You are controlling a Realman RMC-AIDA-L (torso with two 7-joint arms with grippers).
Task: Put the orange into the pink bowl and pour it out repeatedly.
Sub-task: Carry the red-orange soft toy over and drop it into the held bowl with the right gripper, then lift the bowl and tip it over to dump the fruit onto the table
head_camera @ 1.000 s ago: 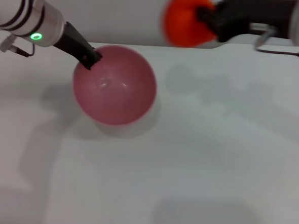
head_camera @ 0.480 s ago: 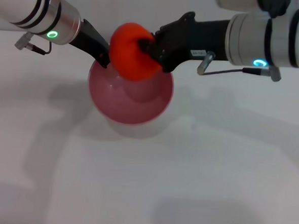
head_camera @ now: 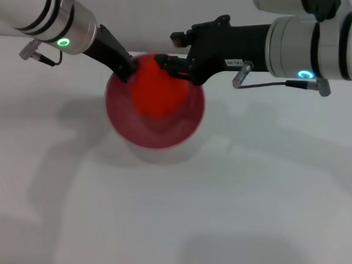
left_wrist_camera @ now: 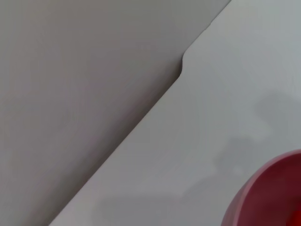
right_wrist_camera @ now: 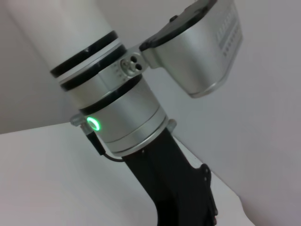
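Note:
The pink bowl (head_camera: 164, 134) is held up above the white table at the upper middle of the head view. My left gripper (head_camera: 125, 68) is shut on its left rim. Inside the bowl, the orange (head_camera: 157, 92) shows as a bright orange-red blur, free of any fingers. My right gripper (head_camera: 172, 49) hovers open just over the bowl's far right rim, one finger above and one right beside the orange. An edge of the bowl (left_wrist_camera: 273, 197) appears in the left wrist view. My own right fingers do not appear in the right wrist view.
The white table (head_camera: 219, 200) runs wide toward me and to the right of the bowl. Its far edge (left_wrist_camera: 181, 70) meets a grey wall just behind the bowl. The left arm's silver wrist with a green light (right_wrist_camera: 122, 117) fills the right wrist view.
My right gripper brought the orange from the upper right to above the bowl, then opened; the orange dropped into the bowl. The left gripper and bowl shifted slightly right.

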